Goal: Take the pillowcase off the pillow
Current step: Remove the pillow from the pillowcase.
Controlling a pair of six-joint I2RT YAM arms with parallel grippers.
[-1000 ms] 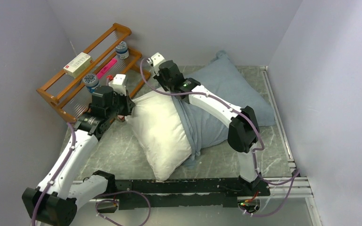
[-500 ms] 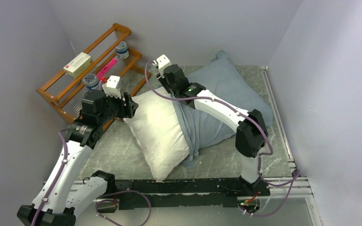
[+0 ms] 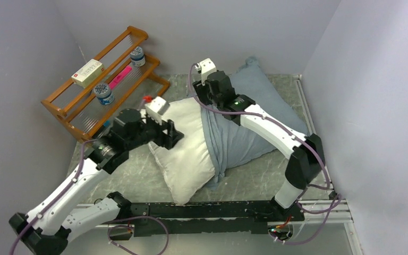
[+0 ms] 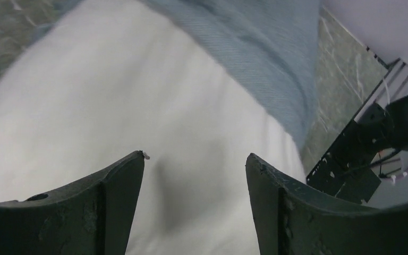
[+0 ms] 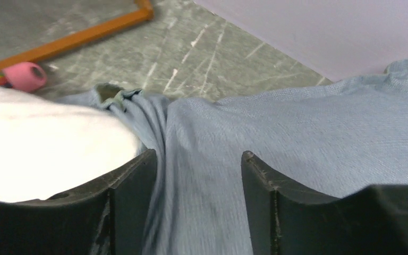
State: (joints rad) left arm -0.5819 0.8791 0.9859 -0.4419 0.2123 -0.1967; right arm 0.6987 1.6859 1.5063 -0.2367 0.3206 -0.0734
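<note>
Where the pillowcase (image 3: pixel 226 146) bunches, half the pillow (image 3: pixel 186 159) lies bare.

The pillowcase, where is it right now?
In the overhead view the pillowcase lies right of centre, covering the far right half of the white pillow and bunched across its middle.
</note>
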